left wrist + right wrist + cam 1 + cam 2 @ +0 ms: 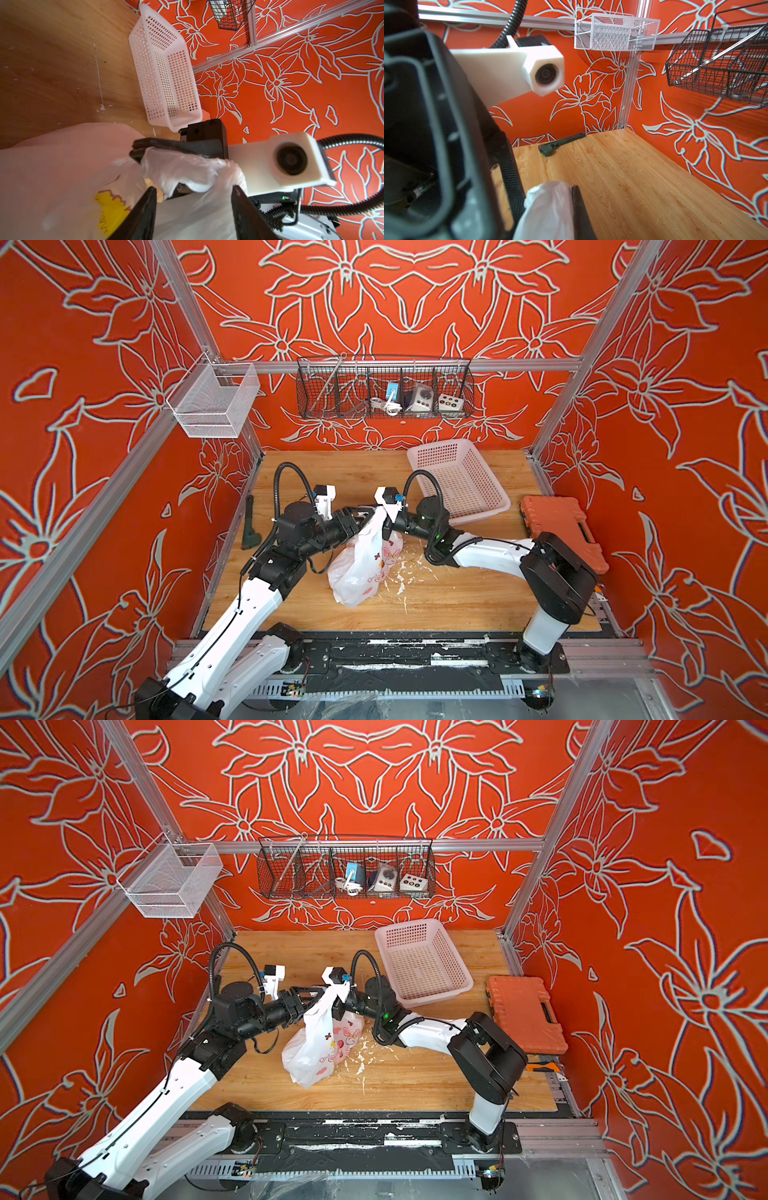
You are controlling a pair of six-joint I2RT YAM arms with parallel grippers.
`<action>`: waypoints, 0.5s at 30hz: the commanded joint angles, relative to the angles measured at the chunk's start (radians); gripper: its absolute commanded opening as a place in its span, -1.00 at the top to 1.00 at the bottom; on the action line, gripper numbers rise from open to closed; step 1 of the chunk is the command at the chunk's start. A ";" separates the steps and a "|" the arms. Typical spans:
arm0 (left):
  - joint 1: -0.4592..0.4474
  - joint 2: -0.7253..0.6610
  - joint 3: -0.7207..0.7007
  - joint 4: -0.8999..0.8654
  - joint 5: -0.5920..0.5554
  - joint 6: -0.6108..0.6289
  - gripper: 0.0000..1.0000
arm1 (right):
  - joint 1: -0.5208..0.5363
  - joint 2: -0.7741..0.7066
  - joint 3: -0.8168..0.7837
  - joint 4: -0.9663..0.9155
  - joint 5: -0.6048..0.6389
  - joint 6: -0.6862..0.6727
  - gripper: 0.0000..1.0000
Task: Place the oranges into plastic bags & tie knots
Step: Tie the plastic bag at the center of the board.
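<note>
The white plastic bag [361, 568] [316, 1048] with its cartoon print sags onto the wooden table, its top pulled up between both grippers. My right gripper [384, 522] [562, 199] is shut on a bunched white handle [548, 207]. In the left wrist view its dark fingertips [137, 149] pinch the plastic. My left gripper [360, 515] [194, 189] faces it from the left. Its jaws stand apart, with thin bag film [193, 212] lying between them. The bag's yellow label [112, 207] shows beside one finger. The oranges are hidden. The knots do not show.
An empty white perforated basket [459, 481] stands at the back right, apart from an orange tool case [561, 531]. A green wrench [250, 526] lies at the table's left edge. White flecks [403, 572] dot the wood near the bag. Wire baskets [384, 387] hang on the back rail.
</note>
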 commanded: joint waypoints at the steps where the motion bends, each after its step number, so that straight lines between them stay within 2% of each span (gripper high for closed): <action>1: 0.007 0.000 0.016 0.038 -0.003 -0.053 -0.06 | 0.006 -0.027 0.002 0.027 -0.003 -0.036 1.00; 12: 0.022 0.020 0.010 0.030 -0.079 -0.170 0.17 | 0.024 -0.029 -0.022 0.068 -0.020 -0.141 1.00; 15: 0.023 0.033 0.019 0.014 -0.087 -0.186 0.18 | 0.030 -0.031 -0.019 0.064 -0.021 -0.172 1.00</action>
